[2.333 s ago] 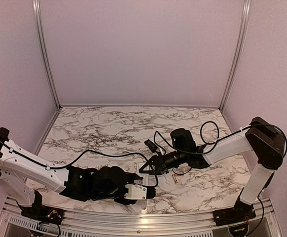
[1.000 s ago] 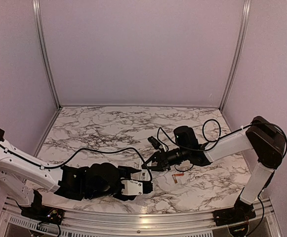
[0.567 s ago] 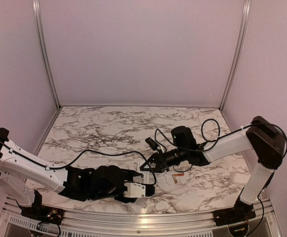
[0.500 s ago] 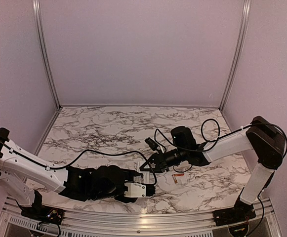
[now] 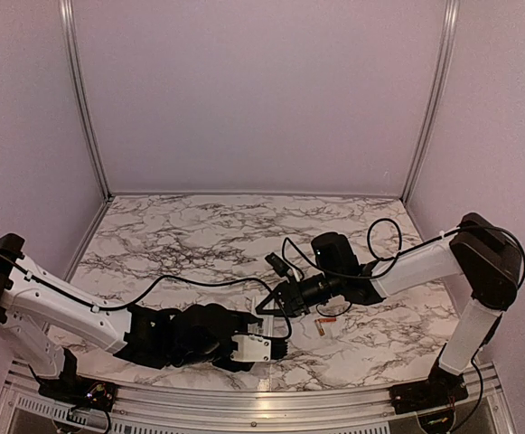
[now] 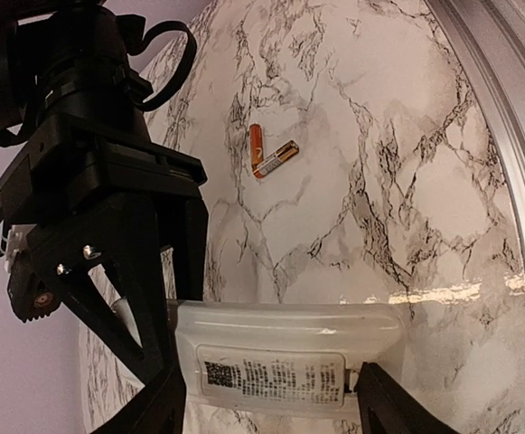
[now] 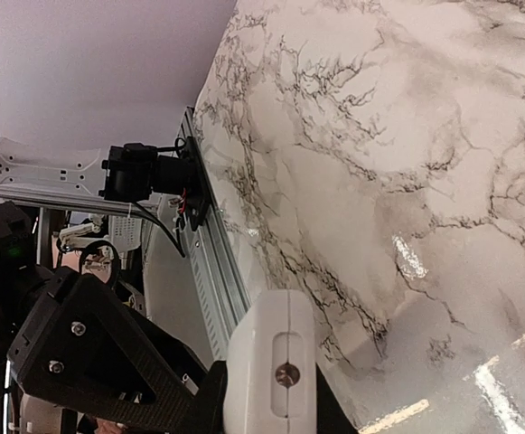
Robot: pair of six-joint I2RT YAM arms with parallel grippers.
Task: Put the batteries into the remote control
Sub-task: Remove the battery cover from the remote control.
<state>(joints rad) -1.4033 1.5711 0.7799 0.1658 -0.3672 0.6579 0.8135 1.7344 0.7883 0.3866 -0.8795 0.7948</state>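
Batteries (image 6: 268,155) on marble table (image 6: 407,181) | left fingers (image 6: 163,398) open around remote control (image 6: 280,371) | right fingers (image 5: 267,306) state unclear

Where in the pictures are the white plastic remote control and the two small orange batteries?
white plastic remote control (image 6: 285,357): left wrist view, on its plain back with the printed label.
two small orange batteries (image 6: 265,154): left wrist view, where the pair lies together on the marble.

Coppery-orange batteries (image 6: 269,155), white remote control (image 6: 276,367)

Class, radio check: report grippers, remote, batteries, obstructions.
Left gripper open around remote control. Right gripper close beside it, state unclear. Batteries loose on table. Nothing blocking them.
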